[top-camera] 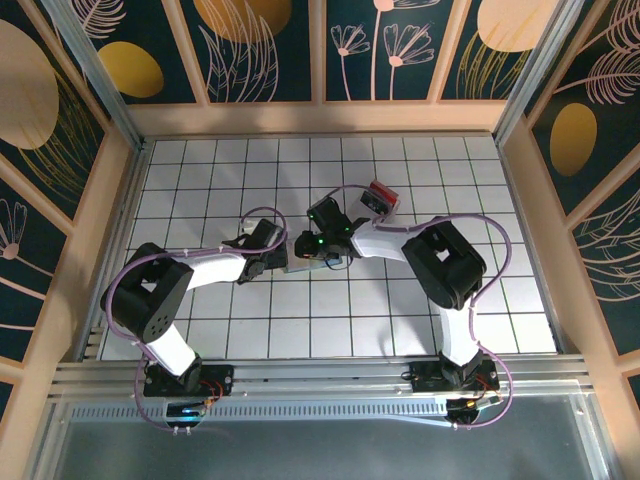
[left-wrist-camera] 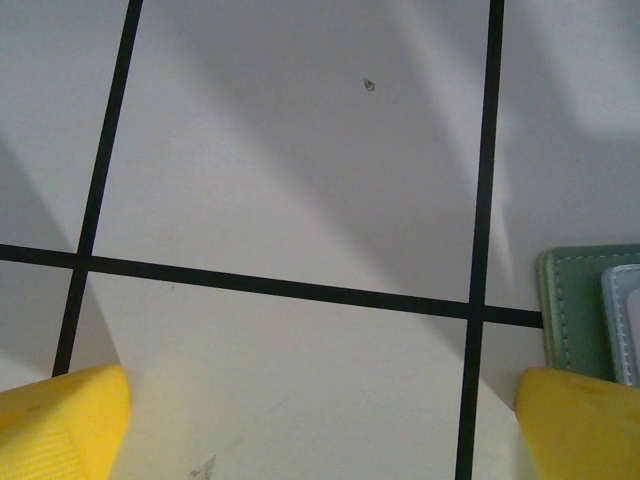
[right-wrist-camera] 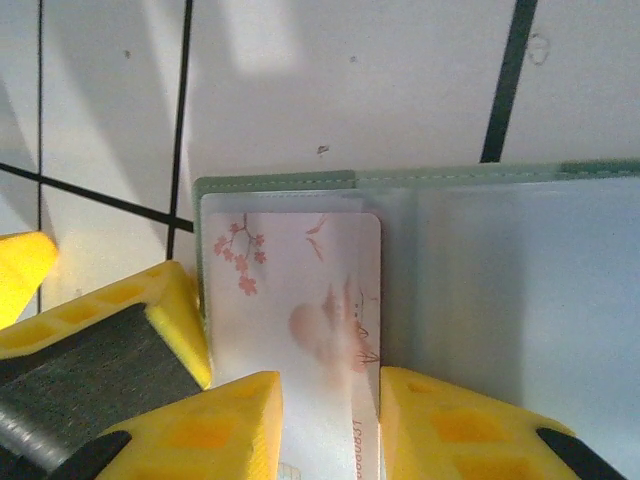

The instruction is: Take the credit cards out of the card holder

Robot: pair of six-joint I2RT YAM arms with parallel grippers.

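Right claw (right-wrist-camera: 330, 440) straddles a blossom-print credit card (right-wrist-camera: 300, 290), fingers close together; we can't tell if it's pinched. Left claw (left-wrist-camera: 320, 425) gapes wide just beside the card holder (left-wrist-camera: 575, 300), which lies opened on the bench (left-wrist-camera: 300, 180). The card sits on one holder panel. We judge it light, stiff and slick, so pinch its near edge.

Left arm (top-camera: 210, 268), right arm (top-camera: 385, 240) crowd centre over card holder (top-camera: 303, 264); clear box (top-camera: 380, 196) upper right of centre; upper-left, bottom tiles (top-camera: 200, 180) free.

White tiled table (top-camera: 250, 330) — dark floral wall panels (top-camera: 270, 50) around.
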